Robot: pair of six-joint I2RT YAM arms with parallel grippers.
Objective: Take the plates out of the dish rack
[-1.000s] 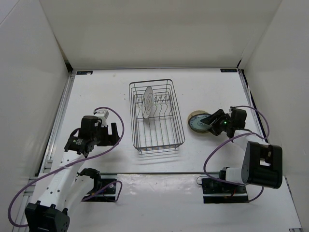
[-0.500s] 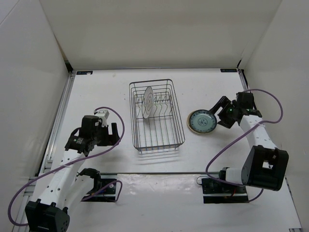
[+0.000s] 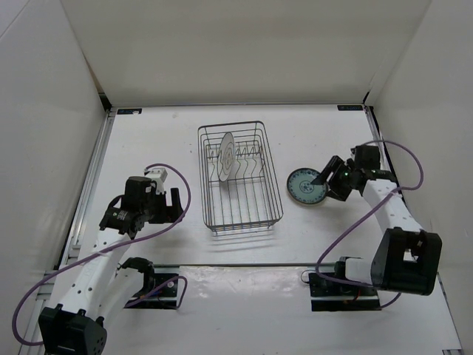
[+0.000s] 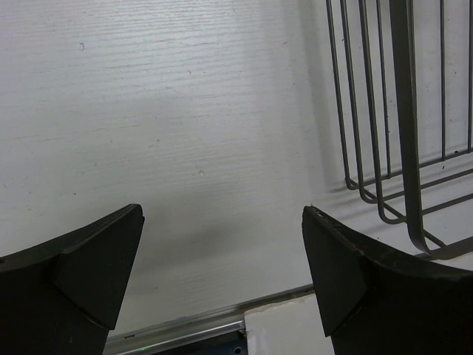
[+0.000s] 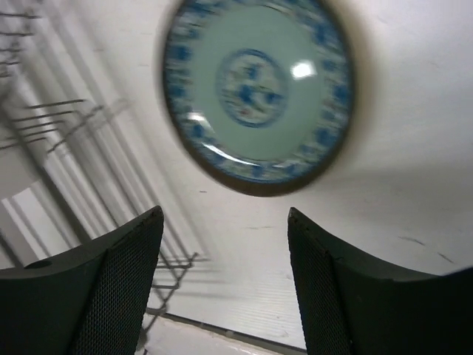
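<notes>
The grey wire dish rack stands mid-table with the white line-patterned plate upright in its far prongs. The teal-blue plate lies flat on a tan plate to the rack's right, and it also shows in the right wrist view. The tan plate hardly shows apart from it. My right gripper is open and empty just above the plate's right edge. My left gripper is open and empty over bare table left of the rack.
The rack's near left corner lies just right of my left fingers. White walls enclose the table on three sides. A metal rail runs along the near edge.
The right gripper let go of the teal-blue plate, pulled back to the right, then came back close to the plate's right edge. The left arm has not moved.
</notes>
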